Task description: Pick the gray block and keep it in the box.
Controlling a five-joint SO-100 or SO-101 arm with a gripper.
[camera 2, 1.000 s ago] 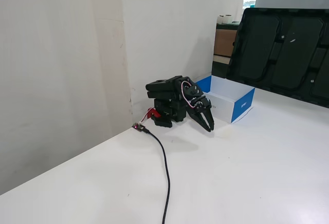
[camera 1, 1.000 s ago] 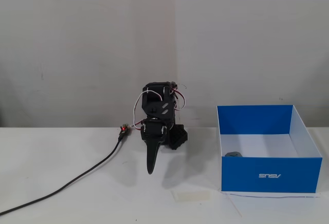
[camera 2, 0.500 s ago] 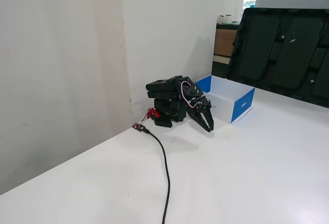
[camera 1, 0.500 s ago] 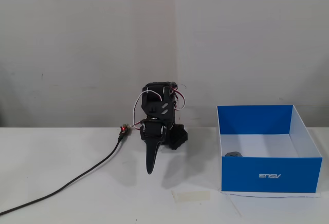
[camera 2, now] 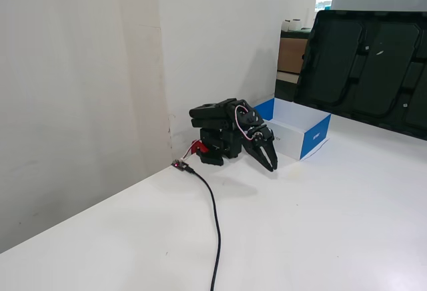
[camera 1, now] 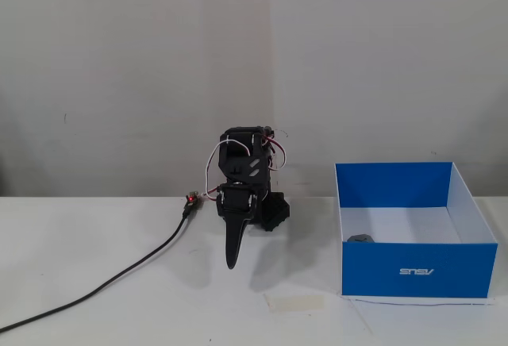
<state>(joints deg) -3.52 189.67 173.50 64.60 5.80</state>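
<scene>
while the gray block (camera 1: 361, 238) lies in the box (camera 1: 413, 271), the empty fingers (camera 2: 269, 161) sit closed beside a cable (camera 2: 215, 224).

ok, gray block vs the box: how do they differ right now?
Size: the gray block is tiny; the box is far larger.
Colour: block gray, box blue outside and white inside.
Role: the block lies inside the box, at its front-left corner in a fixed view.
Shared: neither touches the gripper.
</scene>
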